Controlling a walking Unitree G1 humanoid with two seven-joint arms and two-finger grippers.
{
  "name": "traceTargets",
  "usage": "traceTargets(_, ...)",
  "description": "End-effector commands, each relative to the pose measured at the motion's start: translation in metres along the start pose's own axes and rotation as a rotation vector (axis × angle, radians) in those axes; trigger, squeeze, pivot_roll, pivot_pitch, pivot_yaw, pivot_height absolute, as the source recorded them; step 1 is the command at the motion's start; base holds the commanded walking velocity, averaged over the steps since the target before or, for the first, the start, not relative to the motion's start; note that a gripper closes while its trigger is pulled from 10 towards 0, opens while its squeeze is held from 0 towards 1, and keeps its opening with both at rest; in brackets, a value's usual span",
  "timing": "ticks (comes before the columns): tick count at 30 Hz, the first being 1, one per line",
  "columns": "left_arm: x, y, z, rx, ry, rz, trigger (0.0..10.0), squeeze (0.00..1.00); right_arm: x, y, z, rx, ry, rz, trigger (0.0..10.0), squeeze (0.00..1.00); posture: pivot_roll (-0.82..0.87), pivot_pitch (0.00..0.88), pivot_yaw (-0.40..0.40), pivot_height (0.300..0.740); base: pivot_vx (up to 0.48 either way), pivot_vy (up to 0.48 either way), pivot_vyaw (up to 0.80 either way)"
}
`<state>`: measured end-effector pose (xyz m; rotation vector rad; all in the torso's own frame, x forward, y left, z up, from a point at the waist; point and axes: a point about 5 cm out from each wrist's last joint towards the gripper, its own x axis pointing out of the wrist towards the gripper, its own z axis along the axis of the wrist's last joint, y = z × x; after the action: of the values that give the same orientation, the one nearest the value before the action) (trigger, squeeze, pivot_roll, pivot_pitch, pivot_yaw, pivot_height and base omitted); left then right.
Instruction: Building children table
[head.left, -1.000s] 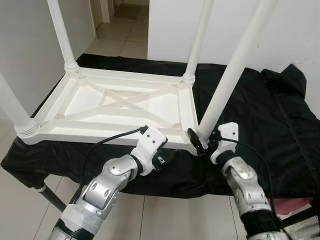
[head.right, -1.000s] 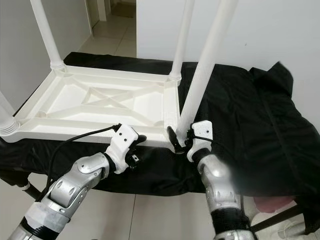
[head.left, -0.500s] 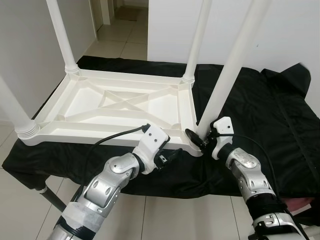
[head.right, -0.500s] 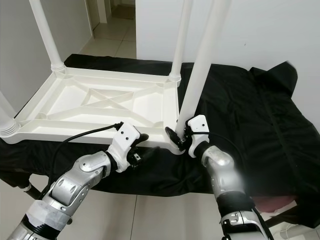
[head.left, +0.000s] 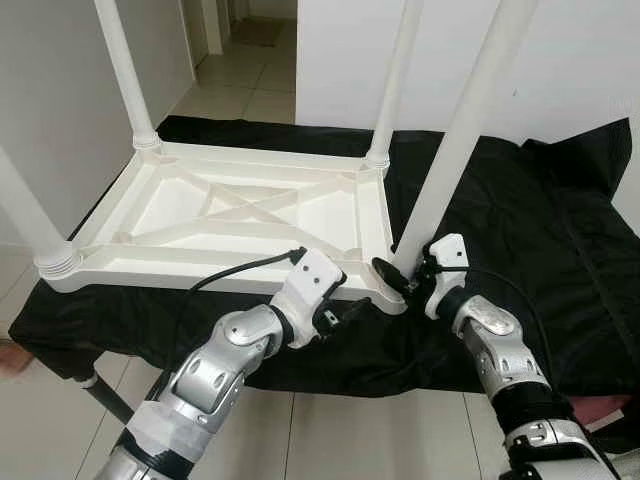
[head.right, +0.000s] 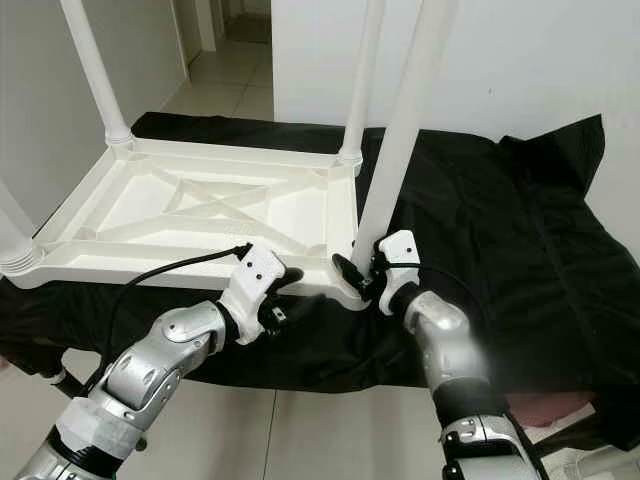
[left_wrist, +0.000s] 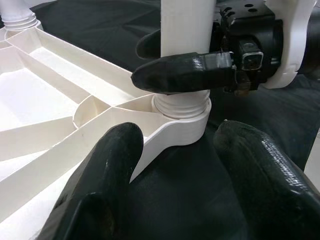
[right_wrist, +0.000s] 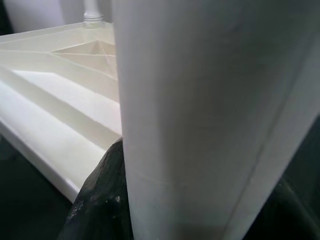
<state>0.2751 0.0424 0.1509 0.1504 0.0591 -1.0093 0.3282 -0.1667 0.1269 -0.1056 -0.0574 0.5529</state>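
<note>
The white tabletop (head.left: 240, 215) lies upside down on a black cloth (head.left: 520, 210) over a table, its four legs pointing up. What matters now is the near-right leg (head.left: 455, 150): its long axis runs almost straight up from the corner socket (left_wrist: 182, 112), leaning a touch toward 1 o'clock in the head views.

The right end effector (head.left: 410, 280) is closed on that leg just above the socket, one black finger (left_wrist: 182, 72) wrapped across its front at the threaded collar. The leg fills the right wrist view, pressed against the fingers.

The left end effector (head.left: 340, 312) sits at about 8 o'clock from the socket, low against the near rim of the tabletop. Its fingers are spread, holding nothing; in its wrist view they straddle the corner, the socket dead ahead between them.

The right arm is the one on the leg, so any seating or twisting would likely turn about that vertical axis. The left is close enough to brace the corner, though I cannot tell whether the leg is fully home.
</note>
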Motion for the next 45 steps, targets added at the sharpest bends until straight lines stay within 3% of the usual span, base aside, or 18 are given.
traceTargets(1, 0.001, -0.005, 0.001, 0.004, 0.010, -0.089, 10.0, 0.00, -0.005, 0.005, -0.013, 0.048, 0.047, -0.034, 10.0, 0.00, -0.01, 0.017, -0.008, 0.740, 0.000, 0.000, 0.00)
traceTargets(11, -0.001, -0.006, -0.002, 0.001, 0.021, -0.081, 10.0, 0.00, -0.007, 0.017, -0.018, 0.056, 0.068, -0.218, 10.0, 0.00, 0.00, 0.033, -0.012, 0.740, 0.000, 0.000, 0.00)
traceTargets(16, -0.003, -0.005, -0.003, -0.001, 0.026, -0.069, 10.0, 0.00, -0.011, 0.028, -0.021, 0.120, 0.095, -0.442, 10.0, 0.00, 0.00, 0.043, -0.015, 0.740, 0.000, 0.000, 0.00)
traceTargets(17, -0.003, -0.005, -0.003, -0.001, 0.026, -0.069, 10.0, 0.00, -0.011, 0.028, -0.021, 0.120, 0.095, -0.442, 10.0, 0.00, 0.00, 0.043, -0.015, 0.740, 0.000, 0.000, 0.00)
traceTargets(19, -0.003, -0.004, -0.004, 0.005, 0.034, -0.060, 10.0, 0.00, -0.010, 0.034, -0.021, 0.163, 0.096, -0.584, 10.0, 0.00, 0.01, 0.045, -0.020, 0.740, 0.000, 0.000, 0.00)
traceTargets(20, -0.003, -0.004, -0.004, 0.005, 0.034, -0.060, 10.0, 0.00, -0.010, 0.034, -0.021, 0.163, 0.096, -0.584, 10.0, 0.00, 0.01, 0.045, -0.020, 0.740, 0.000, 0.000, 0.00)
traceTargets(22, -0.002, -0.003, -0.003, 0.009, 0.034, -0.052, 10.0, 0.00, -0.005, 0.041, -0.018, 0.228, 0.090, -0.662, 10.0, 0.00, 0.01, 0.044, -0.026, 0.740, 0.000, 0.000, 0.00)
traceTargets(25, -0.003, -0.002, -0.002, 0.008, 0.030, -0.046, 10.0, 0.00, -0.001, 0.047, -0.014, 0.266, 0.077, -0.678, 10.0, 0.00, 0.02, 0.046, -0.026, 0.740, 0.000, 0.000, 0.00)
traceTargets(26, -0.003, -0.002, -0.002, 0.002, 0.028, -0.041, 10.0, 0.00, 0.006, 0.059, -0.003, 0.252, 0.033, -0.595, 10.0, 0.00, 0.02, 0.046, -0.020, 0.740, 0.000, 0.000, 0.00)
traceTargets(32, -0.004, -0.004, -0.003, 0.003, 0.032, -0.053, 10.0, 0.00, 0.005, 0.063, -0.001, 0.219, 0.046, -0.557, 10.0, 0.00, 0.02, 0.047, -0.027, 0.740, 0.000, 0.000, 0.00)
traceTargets(33, -0.004, -0.004, -0.003, 0.006, 0.034, -0.052, 10.0, 0.00, 0.004, 0.063, -0.002, 0.208, 0.055, -0.553, 10.0, 0.03, 0.02, 0.047, -0.028, 0.740, 0.000, 0.000, 0.00)
traceTargets(34, -0.005, -0.002, -0.003, 0.006, 0.033, -0.045, 10.0, 0.00, 0.004, 0.063, -0.003, 0.204, 0.060, -0.550, 10.0, 0.84, 0.02, 0.047, -0.031, 0.740, 0.000, 0.000, 0.00)
traceTargets(35, -0.005, -0.001, -0.002, 0.004, 0.032, -0.038, 10.0, 0.00, 0.004, 0.063, -0.003, 0.202, 0.062, -0.548, 10.0, 1.00, 0.02, 0.047, -0.031, 0.740, 0.000, 0.000, 0.00)
traceTargets(45, -0.003, -0.004, 0.004, -0.025, -0.005, -0.048, 10.0, 0.00, -0.001, 0.064, 0.000, 0.156, 0.052, -0.426, 10.0, 1.00, 0.02, 0.043, -0.041, 0.740, 0.000, 0.000, 0.00)
